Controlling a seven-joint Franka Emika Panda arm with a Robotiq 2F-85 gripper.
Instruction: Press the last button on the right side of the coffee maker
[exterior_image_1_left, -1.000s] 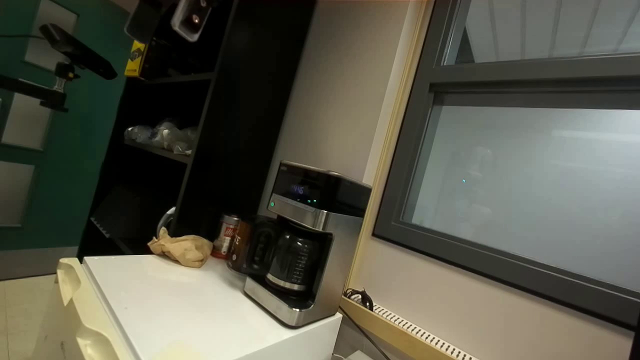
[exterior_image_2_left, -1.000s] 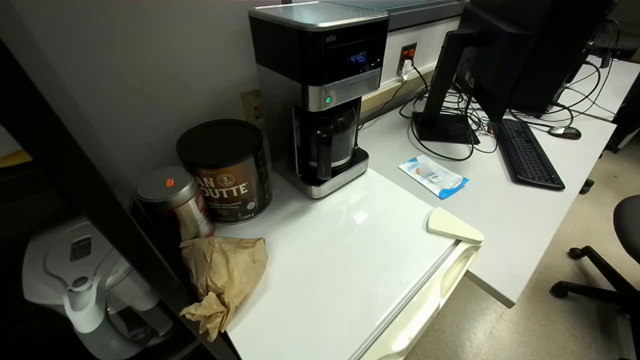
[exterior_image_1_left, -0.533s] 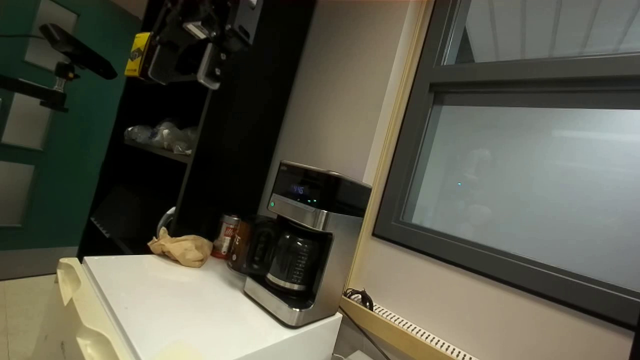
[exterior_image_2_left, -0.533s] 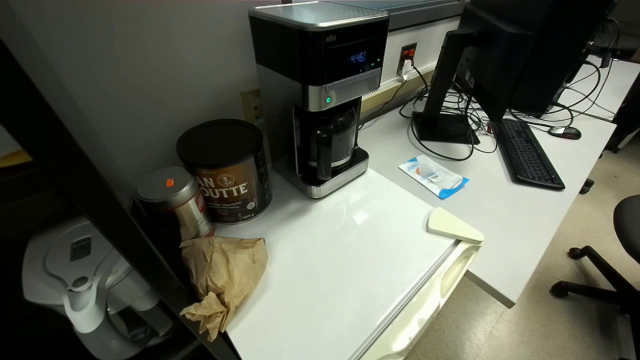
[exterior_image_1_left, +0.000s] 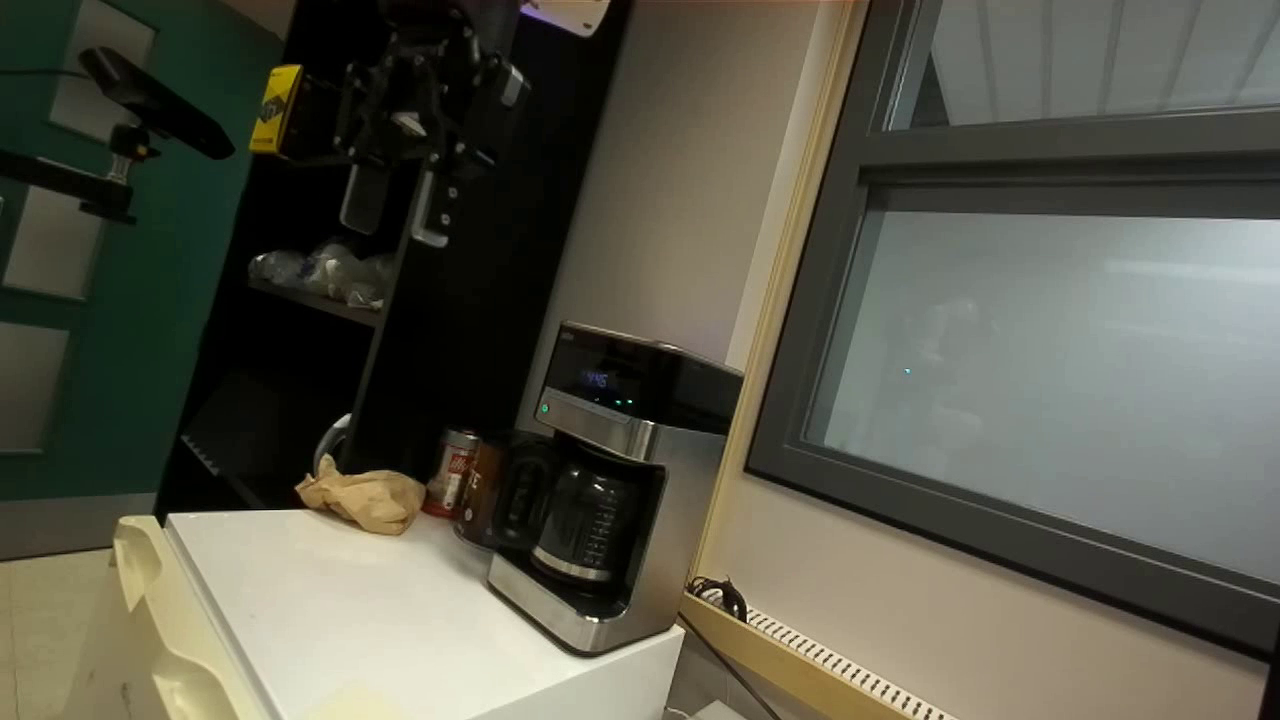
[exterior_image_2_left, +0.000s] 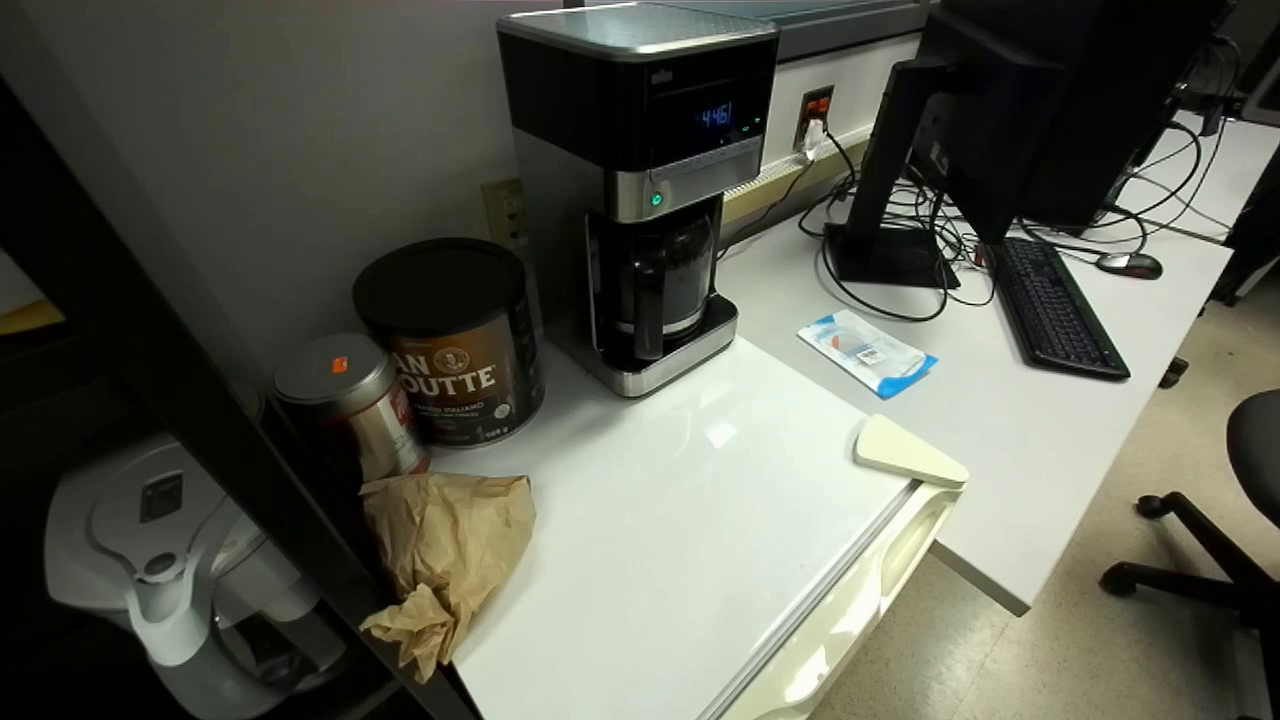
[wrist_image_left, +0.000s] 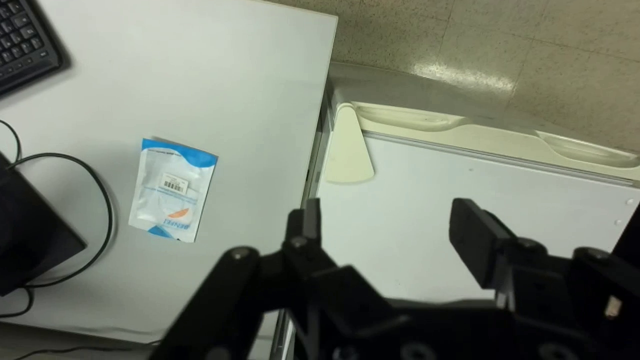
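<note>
Far left, in an exterior view: one black device (exterior_image_1_left: 160, 110), tilted. Next, one yellow box (exterior_image_1_left: 277, 110), shelved. Below it, one clear bundle (exterior_image_1_left: 332, 272), seemingly plastic bags, the light being poor. One paper bag (exterior_image_1_left: 365, 498), brown, crumpled, on the white top (exterior_image_1_left: 370, 595). One gripper (exterior_image_1_left: 397, 215), raised clear of the white top, fingers (exterior_image_1_left: 365, 200) standing well apart; the wrist view likewise shows fingers widely parted, nothing held. One tin (exterior_image_1_left: 454, 472), red and silver, just beside the paper bag. One can (exterior_image_1_left: 482, 490), brown, partly hidden by the carafe (exterior_image_1_left: 590, 515). One coffee maker (exterior_image_1_left: 625, 434), upright at the right-hand edge of the white top, apart from the gripper, blue digits (exterior_image_1_left: 596, 380) lit, the carafe seated within. One window (exterior_image_1_left: 1060, 360), grey-framed.

Right of the coffee maker, in an exterior view: one packet (exterior_image_2_left: 868, 352), white and blue, flat on the desk (exterior_image_2_left: 1010, 470). One monitor (exterior_image_2_left: 1000, 120), black. One keyboard (exterior_image_2_left: 1060, 310), black. One mouse (exterior_image_2_left: 1130, 265), beside the keyboard. One chair (exterior_image_2_left: 1257, 450), partly cropped.
</note>
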